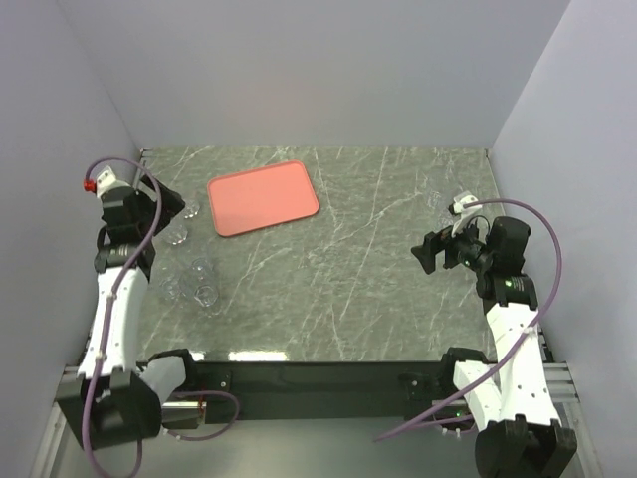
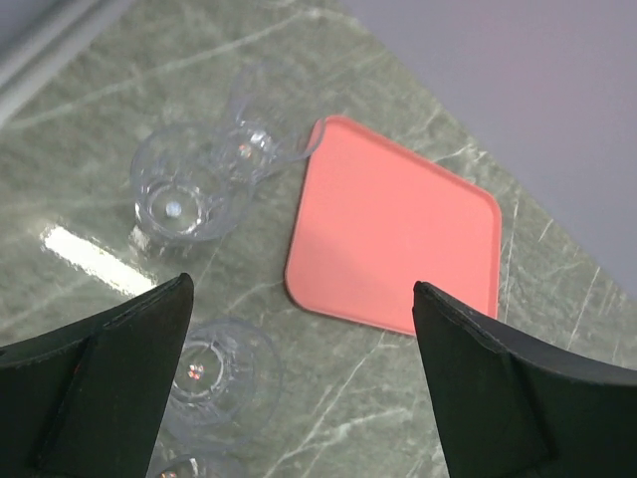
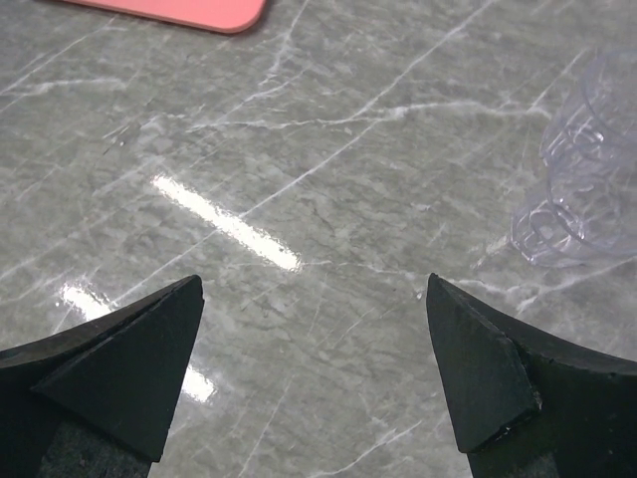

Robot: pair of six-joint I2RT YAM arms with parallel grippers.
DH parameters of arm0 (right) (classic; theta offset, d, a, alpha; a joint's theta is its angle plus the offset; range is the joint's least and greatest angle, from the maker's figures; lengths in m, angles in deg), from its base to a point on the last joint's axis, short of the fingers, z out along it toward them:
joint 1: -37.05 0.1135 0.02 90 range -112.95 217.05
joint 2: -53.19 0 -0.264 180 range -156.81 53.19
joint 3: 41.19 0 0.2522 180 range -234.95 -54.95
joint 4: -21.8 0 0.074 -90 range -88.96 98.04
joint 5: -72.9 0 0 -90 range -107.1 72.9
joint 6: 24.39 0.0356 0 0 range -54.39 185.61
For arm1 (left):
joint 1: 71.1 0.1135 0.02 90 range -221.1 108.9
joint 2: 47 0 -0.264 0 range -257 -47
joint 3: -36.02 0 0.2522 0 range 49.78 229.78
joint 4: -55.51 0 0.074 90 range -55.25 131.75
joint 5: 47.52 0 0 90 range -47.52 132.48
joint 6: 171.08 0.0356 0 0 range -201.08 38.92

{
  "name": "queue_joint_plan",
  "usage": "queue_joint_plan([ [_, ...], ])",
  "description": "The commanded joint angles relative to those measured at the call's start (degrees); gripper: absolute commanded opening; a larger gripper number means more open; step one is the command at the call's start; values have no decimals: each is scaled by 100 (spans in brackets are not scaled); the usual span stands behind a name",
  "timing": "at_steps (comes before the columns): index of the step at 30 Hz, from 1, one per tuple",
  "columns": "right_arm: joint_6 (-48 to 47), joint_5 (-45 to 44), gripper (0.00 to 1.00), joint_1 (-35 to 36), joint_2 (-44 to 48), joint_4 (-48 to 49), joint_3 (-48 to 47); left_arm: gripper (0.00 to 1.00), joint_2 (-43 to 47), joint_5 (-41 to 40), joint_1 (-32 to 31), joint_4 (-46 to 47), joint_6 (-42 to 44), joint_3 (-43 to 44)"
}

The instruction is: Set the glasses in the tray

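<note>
The salmon-red tray (image 1: 264, 197) lies empty at the back left of the marble table; it also shows in the left wrist view (image 2: 398, 234). Several clear glasses stand in a cluster (image 1: 194, 282) at the near left. In the left wrist view one glass (image 2: 179, 199) stands beside another (image 2: 249, 149) left of the tray, and a third (image 2: 214, 373) is near the left finger. Two more glasses stand close together at the far right (image 1: 445, 204). My left gripper (image 1: 174, 207) (image 2: 301, 289) is open and empty above the cluster. My right gripper (image 1: 428, 254) (image 3: 314, 284) is open and empty over bare table.
Grey walls close in the table on the left, back and right. The table's black front edge (image 1: 318, 370) runs between the two arm bases. A corner of the tray (image 3: 199, 12) shows at the top of the right wrist view.
</note>
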Motion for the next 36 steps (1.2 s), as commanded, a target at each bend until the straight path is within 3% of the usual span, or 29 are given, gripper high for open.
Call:
queue_joint_plan([
  [1,-244,138,100,-17,268,-33,80,97,-522,485,234,-342,-605,538],
  [9,-323,41,99,-25,330,-95,71,94,-1664,1,471,-887,-738,1497],
  [12,-323,59,99,-17,339,-112,80,87,-2156,-60,568,-1115,-756,1883],
  [16,-323,85,98,-17,339,-112,80,69,-2763,71,665,-1239,-738,2270],
  [27,-340,103,97,-17,269,-138,89,52,-4476,-16,665,-1652,-650,3702],
  [36,-340,77,97,-17,225,-138,97,39,-5356,-78,657,-2004,-132,4626],
])
